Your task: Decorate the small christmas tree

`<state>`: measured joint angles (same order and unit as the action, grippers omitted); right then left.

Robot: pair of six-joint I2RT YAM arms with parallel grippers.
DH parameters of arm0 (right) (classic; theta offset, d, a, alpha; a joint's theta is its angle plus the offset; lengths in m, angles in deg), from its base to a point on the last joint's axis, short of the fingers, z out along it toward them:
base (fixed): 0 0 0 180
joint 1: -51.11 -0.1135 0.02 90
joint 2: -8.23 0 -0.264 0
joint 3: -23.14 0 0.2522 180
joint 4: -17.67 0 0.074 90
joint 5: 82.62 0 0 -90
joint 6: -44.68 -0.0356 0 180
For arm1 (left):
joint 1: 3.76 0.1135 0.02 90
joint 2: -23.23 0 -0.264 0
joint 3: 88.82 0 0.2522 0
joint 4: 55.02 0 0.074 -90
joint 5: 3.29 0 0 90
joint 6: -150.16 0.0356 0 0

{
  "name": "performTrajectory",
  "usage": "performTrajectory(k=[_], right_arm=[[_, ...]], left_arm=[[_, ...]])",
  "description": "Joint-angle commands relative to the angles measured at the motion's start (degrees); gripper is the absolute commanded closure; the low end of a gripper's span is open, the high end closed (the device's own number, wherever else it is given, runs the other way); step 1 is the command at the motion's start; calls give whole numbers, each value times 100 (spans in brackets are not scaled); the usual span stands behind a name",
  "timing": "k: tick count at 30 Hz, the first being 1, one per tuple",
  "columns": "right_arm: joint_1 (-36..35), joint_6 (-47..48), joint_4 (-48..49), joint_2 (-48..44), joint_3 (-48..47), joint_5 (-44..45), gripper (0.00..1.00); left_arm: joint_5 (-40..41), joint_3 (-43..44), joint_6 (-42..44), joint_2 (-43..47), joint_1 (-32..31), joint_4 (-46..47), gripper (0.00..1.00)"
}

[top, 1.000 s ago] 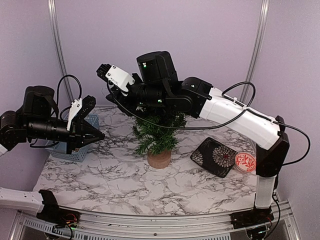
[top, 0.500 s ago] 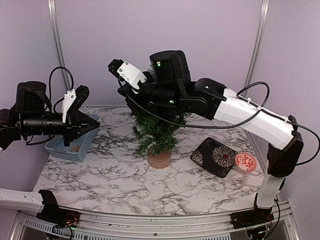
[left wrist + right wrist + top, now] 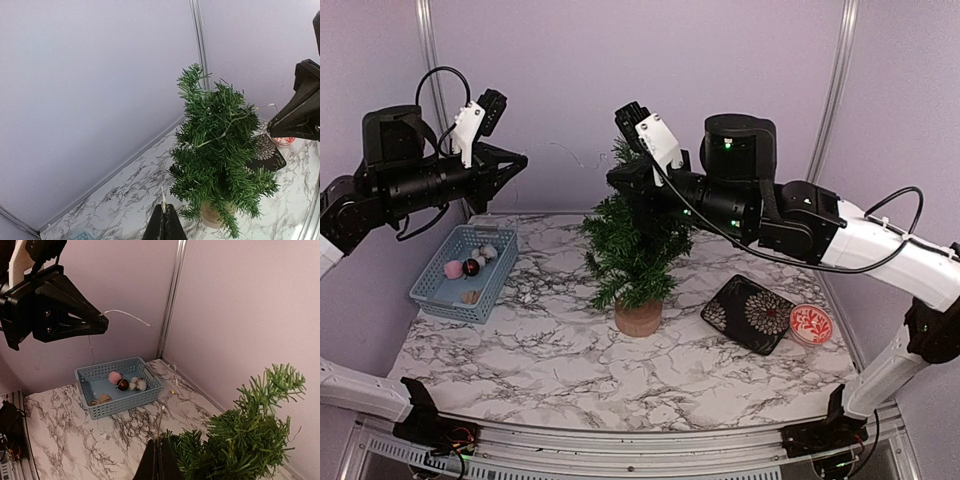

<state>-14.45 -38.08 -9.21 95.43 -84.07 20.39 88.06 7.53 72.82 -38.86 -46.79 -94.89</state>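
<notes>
Left gripper (image 3: 523, 158) high, well left of the small christmas tree (image 3: 630, 250), pinched on thin wire (image 3: 127, 314). Right gripper (image 3: 272, 129) just beside the tree's upper branches, pincer together; hold unclear.

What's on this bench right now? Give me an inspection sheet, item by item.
Surface: marble-pattern table.
Job's things: small christmas tree upright mid-table; thin wire string runs to it.
Clutter: blue basket holding small ornaments, far left; dark patterned plate and red dish, right.
Grippers: left gripper shut on the wire string, raised; right gripper shut, seemingly on it too, by the treetop.
Cables: black cables loop off both arms.
Surroundings: lilac walls, metal posts.
</notes>
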Motion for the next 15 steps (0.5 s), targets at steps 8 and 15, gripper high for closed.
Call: performTrajectory(k=[8,15], right_arm=[[411,-1425,1105,-983,1187,105,100],[605,-1817,1483,-1208,1591,81,100]], left_arm=[[48,1003,370,-960,135,969,100],[-262,1551,534,-1528,193,1264,100]])
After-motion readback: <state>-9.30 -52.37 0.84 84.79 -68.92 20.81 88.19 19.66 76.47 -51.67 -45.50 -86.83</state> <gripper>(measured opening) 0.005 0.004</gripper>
